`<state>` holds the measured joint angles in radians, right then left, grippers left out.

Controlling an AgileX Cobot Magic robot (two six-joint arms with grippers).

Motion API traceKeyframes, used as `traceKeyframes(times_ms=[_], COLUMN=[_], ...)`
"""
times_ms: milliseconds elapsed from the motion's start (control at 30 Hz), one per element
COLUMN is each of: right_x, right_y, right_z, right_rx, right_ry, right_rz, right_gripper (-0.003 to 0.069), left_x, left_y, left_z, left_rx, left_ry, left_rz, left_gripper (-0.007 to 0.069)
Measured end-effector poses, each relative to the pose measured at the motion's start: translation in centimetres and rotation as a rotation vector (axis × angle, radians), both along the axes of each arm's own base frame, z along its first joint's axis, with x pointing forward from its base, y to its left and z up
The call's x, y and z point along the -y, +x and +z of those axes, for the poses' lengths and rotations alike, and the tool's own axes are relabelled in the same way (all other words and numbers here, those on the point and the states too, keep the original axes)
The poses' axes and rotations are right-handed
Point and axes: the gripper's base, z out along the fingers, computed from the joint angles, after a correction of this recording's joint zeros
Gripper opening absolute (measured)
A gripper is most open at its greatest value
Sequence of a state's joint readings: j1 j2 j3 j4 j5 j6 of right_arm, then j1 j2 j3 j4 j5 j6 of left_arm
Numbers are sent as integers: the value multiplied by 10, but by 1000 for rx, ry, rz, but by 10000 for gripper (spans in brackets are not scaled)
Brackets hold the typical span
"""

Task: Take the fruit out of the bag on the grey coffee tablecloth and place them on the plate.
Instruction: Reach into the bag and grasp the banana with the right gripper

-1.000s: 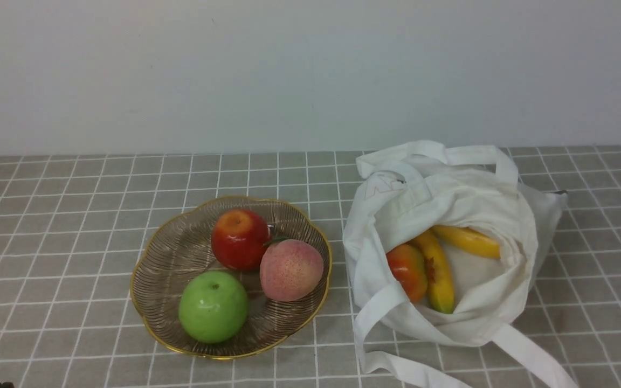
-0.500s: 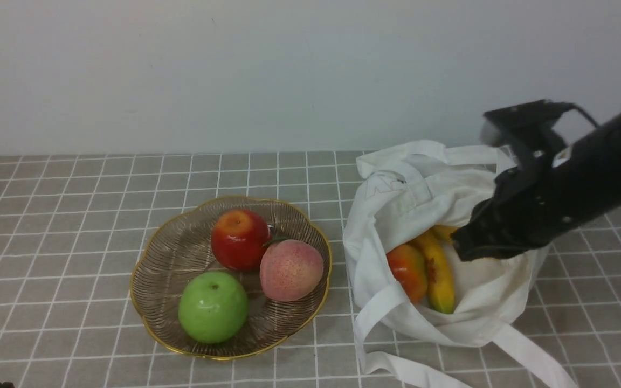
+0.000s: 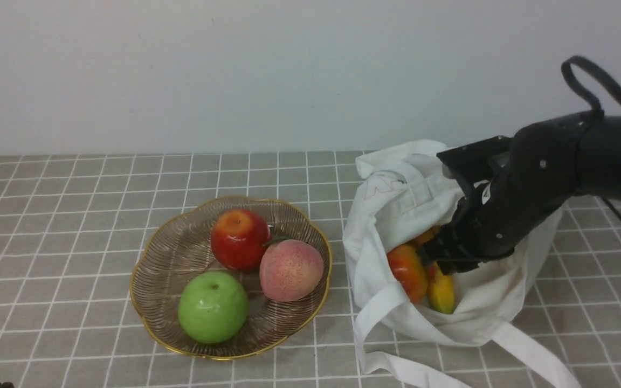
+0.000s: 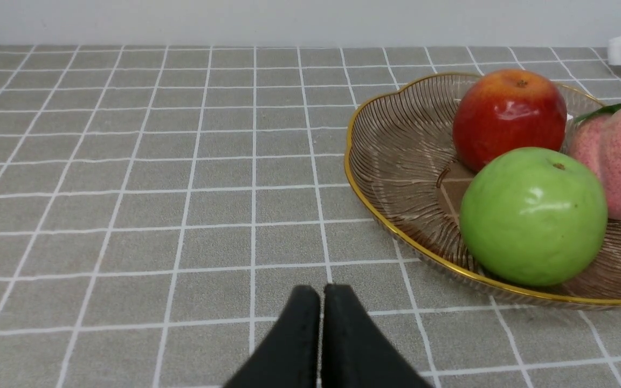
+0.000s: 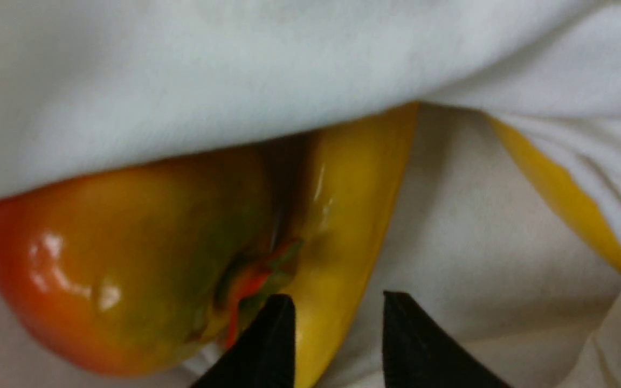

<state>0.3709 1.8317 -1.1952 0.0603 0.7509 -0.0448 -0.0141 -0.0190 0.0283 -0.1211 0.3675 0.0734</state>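
The white bag (image 3: 397, 205) lies on the grey coffee tablecloth (image 3: 73, 215) at the right, mouth facing me. Inside it show the fruit: a red-orange oval fruit (image 3: 406, 269) and a yellow banana (image 3: 442, 291). My right gripper (image 3: 435, 260) reaches into the bag's mouth just above them. In the right wrist view that gripper (image 5: 337, 302) is open, its tips straddling the edge of the banana (image 5: 343, 215) beside the red-orange fruit (image 5: 116, 258). A second banana (image 5: 564, 205) peeks from under a fold. The plate (image 3: 165, 253) sits left of the bag. My left gripper (image 4: 321, 293) is shut, low over the cloth.
On the plate lie a green apple (image 3: 213, 307), a red apple (image 3: 239, 238) and a pink peach (image 3: 290, 269). The bag's strap handles (image 3: 526, 355) trail toward the front edge. A pale wall closes off the back.
My right arm swung in from the right edge and came down into the bag's mouth, covering the upper banana. Its jaws went from shut to apart. The fruit has not moved.
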Motion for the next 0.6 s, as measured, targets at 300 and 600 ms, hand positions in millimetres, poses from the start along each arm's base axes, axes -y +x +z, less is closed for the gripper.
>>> traceKeyframes(times_ms=[300,600], right_x=[-2,-5], right_y=[6,6], right_z=[-28,-45], right_rx=[-49,-113], right_ry=[-16,-4], right_rz=[-11,-34], right_gripper=[486,408], left_x=[0,0], left_y=[0,0], left_z=[0,0], left_rx=[0,0], left_ry=[0,0], left_rz=[0,0], left_gripper=[-8,-8])
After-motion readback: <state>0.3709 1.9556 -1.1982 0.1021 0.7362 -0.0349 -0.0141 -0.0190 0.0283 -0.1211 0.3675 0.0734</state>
